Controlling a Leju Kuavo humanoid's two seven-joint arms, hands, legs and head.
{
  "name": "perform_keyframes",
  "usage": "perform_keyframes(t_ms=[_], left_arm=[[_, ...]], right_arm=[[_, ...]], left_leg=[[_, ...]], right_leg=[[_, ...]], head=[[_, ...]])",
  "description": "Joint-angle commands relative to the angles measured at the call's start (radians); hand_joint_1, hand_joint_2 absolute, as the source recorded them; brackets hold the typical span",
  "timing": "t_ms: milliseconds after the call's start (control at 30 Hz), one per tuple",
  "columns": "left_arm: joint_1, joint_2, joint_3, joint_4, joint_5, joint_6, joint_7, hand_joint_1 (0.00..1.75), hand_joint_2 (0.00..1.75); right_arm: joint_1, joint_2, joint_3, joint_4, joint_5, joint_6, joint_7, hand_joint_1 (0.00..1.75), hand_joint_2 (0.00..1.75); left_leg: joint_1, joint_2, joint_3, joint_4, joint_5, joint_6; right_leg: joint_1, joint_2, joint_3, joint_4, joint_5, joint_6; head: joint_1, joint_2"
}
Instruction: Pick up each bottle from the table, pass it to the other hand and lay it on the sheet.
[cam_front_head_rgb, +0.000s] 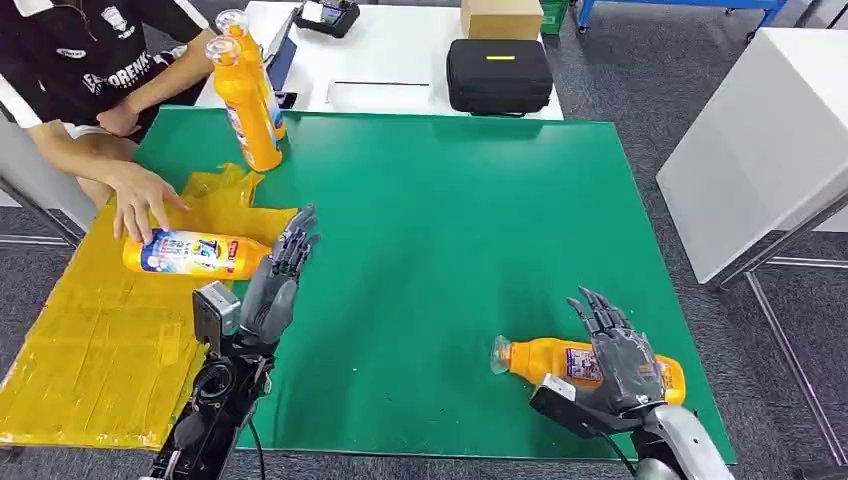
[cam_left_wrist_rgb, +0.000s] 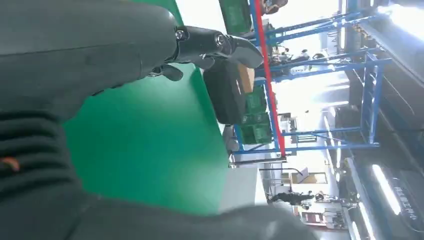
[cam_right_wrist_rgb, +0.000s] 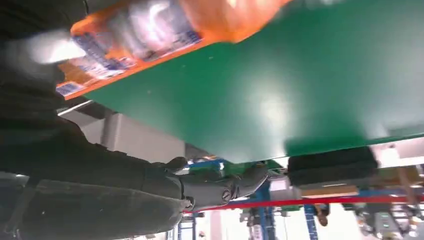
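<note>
Near edge of the green table (cam_front_head_rgb: 450, 250): an orange bottle (cam_front_head_rgb: 545, 358) lies on its side, clear cap toward the robot's left. Right hand (cam_front_head_rgb: 615, 350) sits over the bottle's label end, fingers spread and pointing away from the robot; whether it has any grip on the bottle I cannot tell. Right wrist view: the same bottle (cam_right_wrist_rgb: 150, 30) blurred close against the hand, fingers extended past the table's edge.

Left hand (cam_front_head_rgb: 280, 270) raised upright, fingers apart, holding nothing, just beside the cap end of a second bottle (cam_front_head_rgb: 195, 253) lying on the yellow sheet (cam_front_head_rgb: 100, 340). A person's hand (cam_front_head_rgb: 140, 200) rests on that bottle. Left wrist view adds a fingertip (cam_left_wrist_rgb: 240, 47) over bare green surface.

Farther back: two bottles (cam_front_head_rgb: 248, 90) upright at the table's far left corner. Beyond, a black case (cam_front_head_rgb: 498, 75) on a white table (cam_front_head_rgb: 400, 50).
</note>
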Motion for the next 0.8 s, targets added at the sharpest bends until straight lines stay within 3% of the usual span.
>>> perform_keyframes(t_ms=[33, 300, 567, 667, 800], left_arm=[[-0.049, -0.023, 0.011, 0.096, -0.035, 0.006, 0.005, 0.00, 1.75], [-0.055, -0.024, 0.016, 0.092, -0.029, 0.005, 0.005, 0.00, 1.75], [-0.068, -0.022, 0.008, 0.117, -0.021, 0.006, 0.005, 0.00, 1.75], [-0.067, -0.024, 0.005, 0.116, -0.022, 0.008, 0.005, 0.00, 1.75], [-0.071, -0.026, -0.002, 0.124, -0.024, 0.009, 0.005, 0.00, 1.75]], right_arm=[[-0.024, 0.100, -0.175, 0.102, 0.083, 0.024, 0.024, 0.00, 1.75], [-0.008, 0.124, -0.244, 0.131, 0.145, 0.080, -0.030, 0.00, 1.75], [0.029, 0.124, -0.265, 0.109, 0.169, 0.145, -0.059, 0.00, 1.75], [0.028, 0.123, -0.277, 0.119, 0.169, 0.149, -0.059, 0.00, 1.75], [0.009, 0.117, -0.301, 0.170, 0.167, 0.165, -0.060, 0.00, 1.75]], left_leg=[[0.001, -0.002, 0.009, -0.001, -0.003, 0.001], [0.001, -0.001, 0.005, -0.001, -0.002, 0.000], [0.001, -0.002, 0.011, 0.000, -0.005, 0.000], [0.000, -0.001, 0.005, -0.001, -0.002, 0.000], [0.001, -0.002, 0.010, 0.000, -0.005, 0.000]], right_leg=[[0.001, -0.002, 0.010, -0.001, -0.004, -0.006], [0.001, -0.001, 0.005, -0.001, -0.002, -0.004], [0.001, -0.002, 0.011, 0.000, -0.005, -0.007], [0.001, -0.001, 0.005, -0.001, -0.002, -0.004], [0.001, -0.001, 0.011, 0.000, -0.005, -0.006]], head=[[0.000, 0.000], [0.000, 0.000], [0.000, 0.000], [0.000, 0.000], [0.000, 0.000]])
